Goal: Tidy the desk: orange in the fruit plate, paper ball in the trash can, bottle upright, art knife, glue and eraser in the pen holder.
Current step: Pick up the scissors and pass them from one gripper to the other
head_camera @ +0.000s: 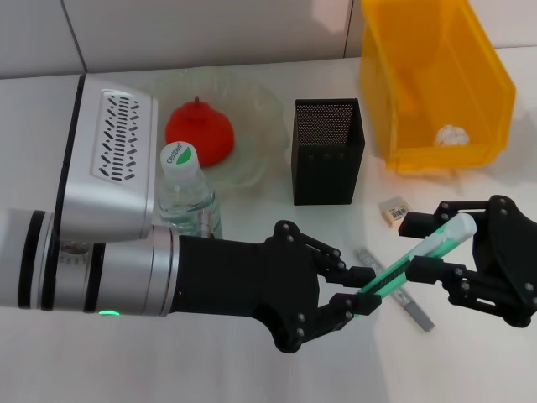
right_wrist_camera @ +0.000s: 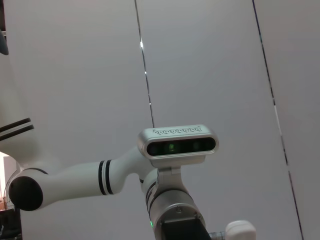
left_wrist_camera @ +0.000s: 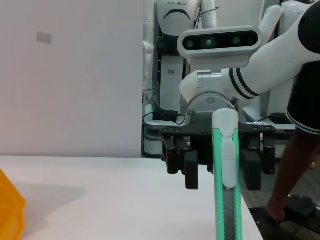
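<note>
Head view: the pen holder [head_camera: 328, 151], a black mesh box, stands upright on the white table [head_camera: 126, 369], and I cannot tell what is inside it. Just left of the pen holder sits the clear fruit plate [head_camera: 252, 126] with the orange [head_camera: 200, 130] in it. To the right of the pen holder, the yellow trash can [head_camera: 436, 80] holds the white paper ball [head_camera: 451, 135] near its front wall. The bottle [head_camera: 186, 189] stands upright in front of the fruit plate, its cap beside the left arm's silver housing. The eraser [head_camera: 393, 210] lies on the table to the front right of the pen holder, and a grey stick, perhaps the glue [head_camera: 394, 290], lies flat farther forward. The green and white art knife [head_camera: 419, 256] is raised over the table in front of the pen holder, spanning both hands: the left hand [head_camera: 357, 291] is clenched on its green end, and the right hand [head_camera: 432, 243] is closing on it nearer the white end.

Left wrist view: the art knife [left_wrist_camera: 226, 175] runs straight away from the camera toward the right hand [left_wrist_camera: 220, 165], whose black fingers [left_wrist_camera: 191, 172] flank it. A corner of the trash can [left_wrist_camera: 10, 215] shows beside the table.

Right wrist view: only the left arm's camera housing [right_wrist_camera: 177, 144] against a grey wall, and the knife's white tip [right_wrist_camera: 240, 231].
</note>
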`<action>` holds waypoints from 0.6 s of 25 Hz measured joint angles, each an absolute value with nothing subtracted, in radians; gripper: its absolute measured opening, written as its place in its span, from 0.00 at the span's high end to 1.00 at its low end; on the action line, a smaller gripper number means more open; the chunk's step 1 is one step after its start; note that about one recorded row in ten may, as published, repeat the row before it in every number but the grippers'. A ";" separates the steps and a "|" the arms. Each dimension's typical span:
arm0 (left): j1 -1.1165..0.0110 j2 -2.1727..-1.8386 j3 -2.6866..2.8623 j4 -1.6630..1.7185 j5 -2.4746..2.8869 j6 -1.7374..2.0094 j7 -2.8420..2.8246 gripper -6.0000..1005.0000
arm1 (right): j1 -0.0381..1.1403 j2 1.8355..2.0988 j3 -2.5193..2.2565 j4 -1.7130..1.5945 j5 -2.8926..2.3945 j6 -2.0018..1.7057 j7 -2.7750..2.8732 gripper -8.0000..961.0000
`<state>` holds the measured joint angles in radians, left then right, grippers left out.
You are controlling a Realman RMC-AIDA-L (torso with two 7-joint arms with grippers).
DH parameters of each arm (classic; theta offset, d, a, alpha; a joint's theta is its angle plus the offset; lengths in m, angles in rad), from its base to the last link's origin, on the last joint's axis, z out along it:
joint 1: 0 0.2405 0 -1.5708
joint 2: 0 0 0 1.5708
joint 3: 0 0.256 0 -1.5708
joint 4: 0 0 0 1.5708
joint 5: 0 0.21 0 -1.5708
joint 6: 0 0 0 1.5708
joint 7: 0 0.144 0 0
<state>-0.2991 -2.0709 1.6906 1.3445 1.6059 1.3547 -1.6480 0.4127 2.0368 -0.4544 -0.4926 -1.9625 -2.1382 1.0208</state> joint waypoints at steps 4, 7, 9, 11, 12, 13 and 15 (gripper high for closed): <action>-0.299 -2.071 1.690 1.344 1.606 1.358 -1.649 0.75 | 0.416 2.037 -0.457 -0.492 -1.963 -2.140 1.021 0.60; -0.299 -2.071 1.689 1.342 1.606 1.362 -1.650 0.75 | 0.417 2.035 -0.457 -0.492 -1.963 -2.142 1.021 0.60; -0.300 -2.071 1.689 1.335 1.603 1.362 -1.651 0.75 | 0.418 2.036 -0.457 -0.494 -1.963 -2.142 1.021 0.60; -0.301 -2.071 1.689 1.329 1.600 1.362 -1.651 0.75 | 0.419 2.037 -0.457 -0.496 -1.963 -2.143 1.016 0.68; -0.303 -2.071 1.689 1.323 1.597 1.362 -1.651 0.75 | 0.419 2.038 -0.457 -0.497 -1.963 -2.144 1.013 0.71; -0.304 -2.071 1.688 1.317 1.594 1.363 -1.651 0.75 | 0.419 2.039 -0.457 -0.498 -1.963 -2.145 1.007 0.75; -0.305 -2.071 1.687 1.310 1.594 1.363 -1.651 0.74 | 0.419 2.039 -0.457 -0.500 -1.963 -2.149 0.996 0.79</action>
<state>-0.3054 -2.0710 1.6867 1.3099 1.5939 1.3630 -1.6506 0.4192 2.0391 -0.4573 -0.4996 -1.9628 -2.1486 0.9959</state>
